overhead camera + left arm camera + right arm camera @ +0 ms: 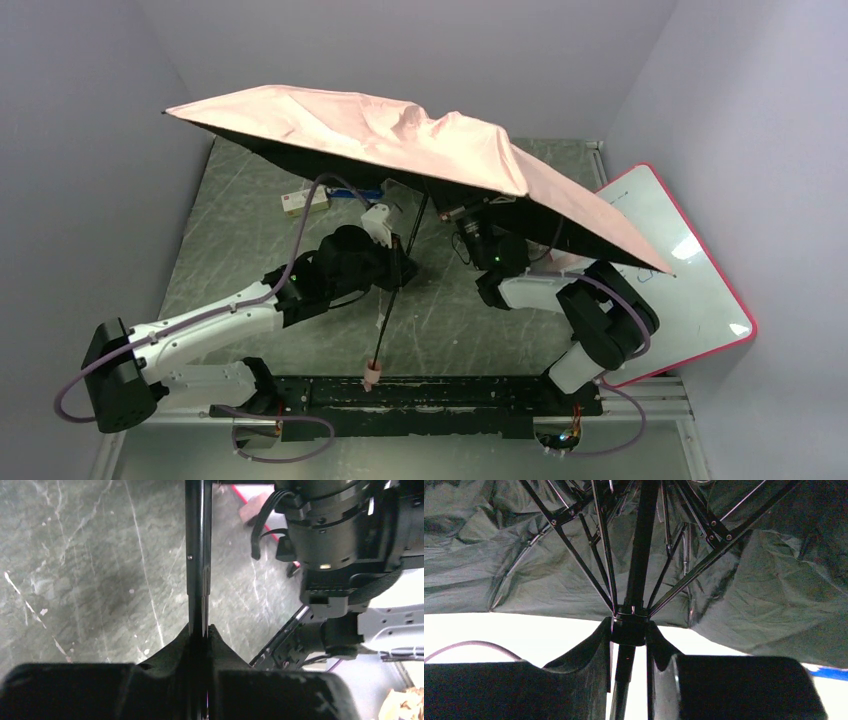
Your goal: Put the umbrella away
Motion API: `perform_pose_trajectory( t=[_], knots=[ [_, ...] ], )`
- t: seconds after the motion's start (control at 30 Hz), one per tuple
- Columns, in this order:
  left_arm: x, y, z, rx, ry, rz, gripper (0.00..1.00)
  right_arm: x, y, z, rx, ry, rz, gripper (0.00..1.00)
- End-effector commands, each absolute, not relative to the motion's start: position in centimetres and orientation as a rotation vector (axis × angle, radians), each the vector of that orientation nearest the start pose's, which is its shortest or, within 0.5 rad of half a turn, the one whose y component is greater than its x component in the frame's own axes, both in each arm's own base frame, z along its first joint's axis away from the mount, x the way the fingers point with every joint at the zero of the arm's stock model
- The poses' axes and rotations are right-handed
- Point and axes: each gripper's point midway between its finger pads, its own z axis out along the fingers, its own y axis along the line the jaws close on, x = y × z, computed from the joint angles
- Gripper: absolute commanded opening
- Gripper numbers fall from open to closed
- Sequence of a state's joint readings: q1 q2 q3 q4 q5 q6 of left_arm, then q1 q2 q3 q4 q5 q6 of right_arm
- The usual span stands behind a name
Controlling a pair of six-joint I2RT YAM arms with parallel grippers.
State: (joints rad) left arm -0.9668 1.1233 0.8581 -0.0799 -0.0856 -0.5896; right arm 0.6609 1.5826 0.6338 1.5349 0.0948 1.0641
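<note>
From above, you see the umbrella (400, 135) open, its pink canopy tilted over the far half of the table (240, 260). Its black shaft (390, 305) slants down to the pink handle (372, 376) at the near edge. Your left gripper (398, 262) sits on the shaft partway up; your right arm (540, 290) reaches under the canopy, beside a whiteboard (690, 270).

In your left wrist view, the left gripper (202, 630) is closed tight on the shaft (197, 555).

In your right wrist view, the right gripper (629, 627) is narrow, its fingers (599, 645) pressed against both sides of the runner (629, 630), where the ribs meet.
</note>
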Motion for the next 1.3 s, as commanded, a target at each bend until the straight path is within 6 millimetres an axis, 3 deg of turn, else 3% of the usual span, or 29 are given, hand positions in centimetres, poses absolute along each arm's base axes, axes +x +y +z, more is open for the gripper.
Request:
perform_pose_trajectory(
  t=[0.0, 0.17, 0.3, 0.53, 0.8, 1.0, 1.27],
  knots=[
    [24.7, -32.5, 30.9, 0.194, 1.766, -0.996, 0.05, 28.3, 30.3, 32.4, 0.131, 1.081, 1.559, 0.00],
    [25.8, -31.9, 30.9, 0.176, 1.763, -0.983, 0.05, 27.9, 30.3, 31.4, 0.150, 1.125, 1.556, 0.00],
    [25.7, -31.8, 29.9, 0.219, 1.791, -0.960, 0.06, 29.3, 29.7, 32.4, 0.213, 1.132, 1.485, 0.00],
    [22.9, -31.6, 25.8, 0.342, 1.877, -0.998, 0.49, 32.2, 27.9, 37.5, 0.323, 1.046, 1.334, 0.00],
    [20.5, -29.7, 23.1, 0.364, 1.959, -1.010, 0.60, 33.7, 27.1, 39.4, 0.363, 0.999, 1.283, 0.00],
    [19.1, -29.1, 22.2, 0.380, 1.993, -1.025, 0.62, 34.9, 25.9, 40.3, 0.420, 0.962, 1.251, 0.00],
    [18.2, -28.0, 20.8, 0.419, 2.042, -0.983, 0.47, 36.0, 24.7, 41.3, 0.426, 0.945, 1.210, 0.00]
  ],
)
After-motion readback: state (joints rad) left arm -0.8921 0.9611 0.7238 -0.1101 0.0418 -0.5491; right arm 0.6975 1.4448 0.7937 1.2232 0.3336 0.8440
